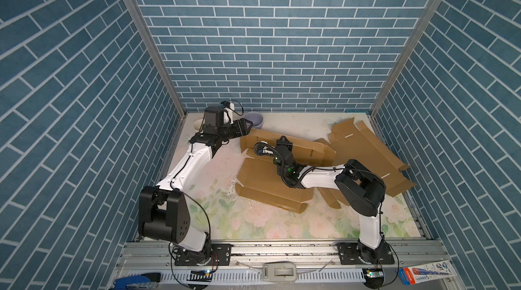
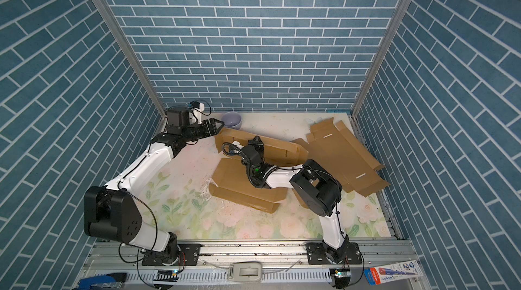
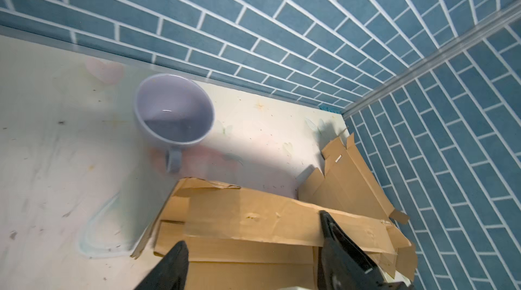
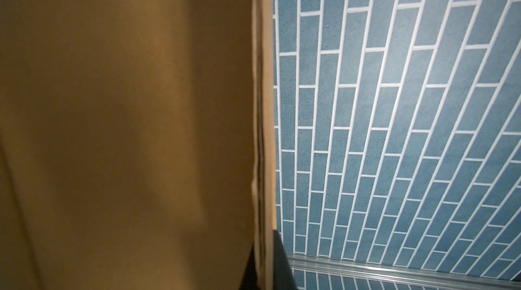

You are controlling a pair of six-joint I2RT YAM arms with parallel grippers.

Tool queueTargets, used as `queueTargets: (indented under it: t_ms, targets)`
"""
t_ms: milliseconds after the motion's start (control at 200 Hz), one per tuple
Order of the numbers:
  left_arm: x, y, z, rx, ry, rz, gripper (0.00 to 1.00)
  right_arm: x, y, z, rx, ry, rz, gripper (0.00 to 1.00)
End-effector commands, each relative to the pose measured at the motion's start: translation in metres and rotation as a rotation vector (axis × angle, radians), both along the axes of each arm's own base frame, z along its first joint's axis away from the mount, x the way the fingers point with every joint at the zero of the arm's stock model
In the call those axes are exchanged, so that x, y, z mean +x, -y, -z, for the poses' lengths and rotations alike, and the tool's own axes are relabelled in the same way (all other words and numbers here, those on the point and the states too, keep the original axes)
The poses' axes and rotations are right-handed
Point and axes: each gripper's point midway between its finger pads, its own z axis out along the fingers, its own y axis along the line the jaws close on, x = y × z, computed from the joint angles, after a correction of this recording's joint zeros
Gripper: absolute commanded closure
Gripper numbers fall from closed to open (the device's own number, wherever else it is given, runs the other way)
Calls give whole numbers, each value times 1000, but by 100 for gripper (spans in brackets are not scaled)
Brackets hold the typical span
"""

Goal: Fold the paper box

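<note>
Finds the half-folded brown cardboard box (image 1: 265, 181) mid-table on the flower-printed mat (image 1: 253, 223), rear wall upright and pinched at its top edge by the black right gripper (image 1: 283, 141). Finds the black left gripper (image 3: 252, 229) spread wide at the box's far left corner, near a lilac ceramic mug (image 3: 174, 113). Notes a flat cardboard blank (image 1: 363, 150) against the right wall and a blue-and-red carton (image 1: 425, 271) at the front, print too small to read.

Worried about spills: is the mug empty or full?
Empty: the left wrist view looks into the mug and shows only its bare lavender inside, no liquid.
</note>
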Motion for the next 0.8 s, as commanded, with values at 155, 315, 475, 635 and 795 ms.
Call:
queueTargets:
  t_ms: [155,315,475,635,795]
  targets:
    - [0,34,41,2,-120,122,25,-7,4,53,-136,-108,-29,100]
    - [-2,53,57,-25,-154,163,26,-6,4,54,-139,-110,-29,100]
    - [-5,63,59,-47,-158,193,28,-7,4,55,-141,-114,-32,100]
    - [-6,48,49,8,-137,186,29,-6,5,54,-140,-114,-33,100]
    - [4,-4,18,5,-69,101,29,-8,7,56,-138,-119,-33,100]
